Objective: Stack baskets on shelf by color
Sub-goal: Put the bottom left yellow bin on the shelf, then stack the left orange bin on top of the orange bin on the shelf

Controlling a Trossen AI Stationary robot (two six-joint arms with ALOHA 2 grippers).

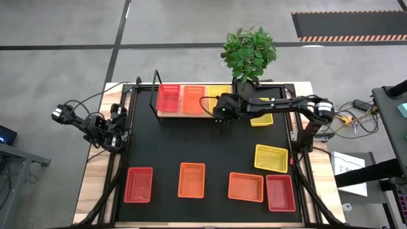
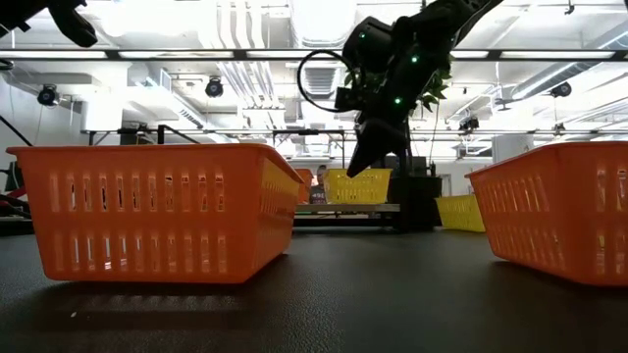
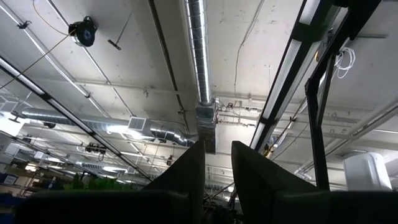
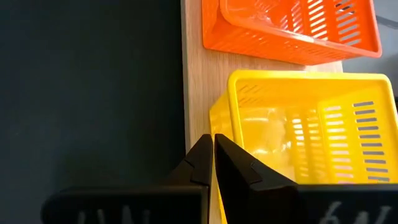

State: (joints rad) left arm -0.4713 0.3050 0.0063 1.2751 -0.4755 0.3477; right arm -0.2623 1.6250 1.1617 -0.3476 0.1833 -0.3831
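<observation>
The shelf (image 1: 184, 114) lies at the table's far side and holds a red basket (image 1: 168, 98), an orange basket (image 1: 193, 99) and a yellow basket (image 1: 218, 93) side by side. My right gripper (image 1: 222, 117) is shut, pointing down at the yellow basket's near side (image 4: 298, 130); it also shows in the low view (image 2: 365, 165). Another yellow basket (image 1: 262, 119) lies partly under the right arm. More baskets rest on the black tabletop: yellow (image 1: 271, 158), red (image 1: 139, 184), orange (image 1: 191, 180), orange (image 1: 245, 186), red (image 1: 280, 193). My left gripper (image 1: 112, 130) waits at the table's left edge, slightly open, pointing up (image 3: 217, 168). My right gripper's shut fingertips (image 4: 205, 149) stand at the rim of the yellow basket's side wall (image 4: 219, 124), beside the bare wood of the shelf (image 4: 196, 74). They come from above, pointing down. I cannot tell whether they touch the rim.
The shelf's black frame upright (image 1: 154, 95) stands at its left end. A potted plant (image 1: 248, 54) stands behind the table's far edge. In the low view two orange baskets (image 2: 157, 211) (image 2: 559, 211) stand close in front.
</observation>
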